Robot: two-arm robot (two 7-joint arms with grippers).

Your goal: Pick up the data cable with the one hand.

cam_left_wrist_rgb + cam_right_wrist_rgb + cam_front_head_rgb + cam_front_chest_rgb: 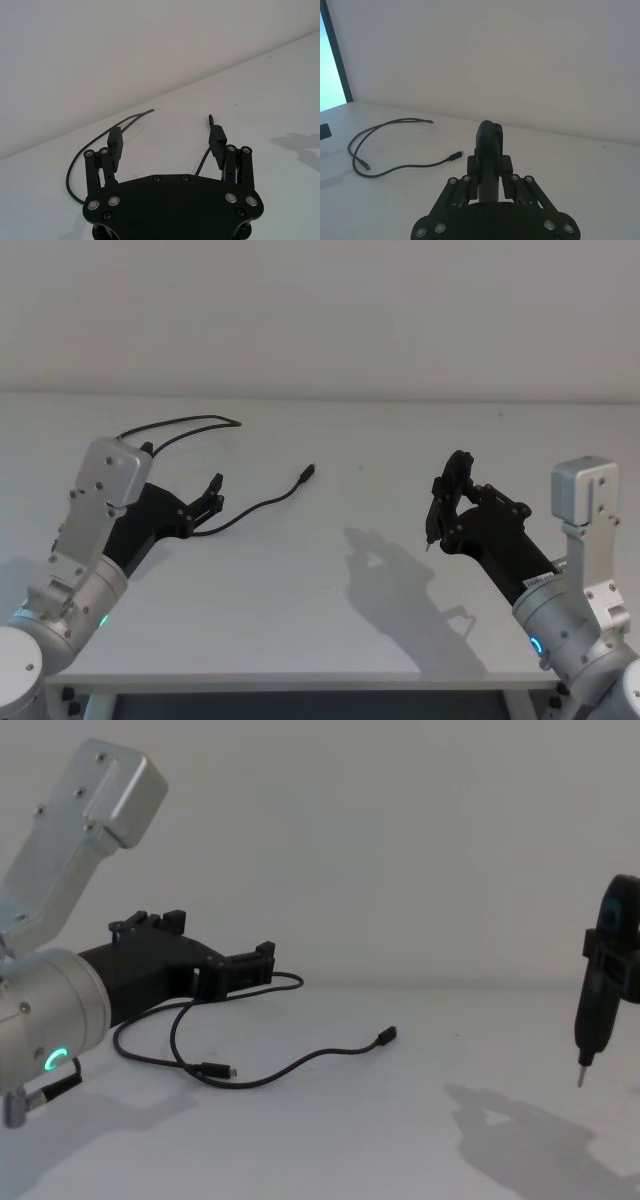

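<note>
Left pincer apart, level and low over data cable; right pincer raised, clamped on pointed tool.

I log left arm: thick silver cylinder, glowing green ring, boxy silver housing above with small screws. On left gripper I see matte black plate, paired silver screw heads, black linkage fingers, rectangular pads. Right arm: same silver, blue-green light. Right gripper: all black, same screws, thin metal point.
</note>
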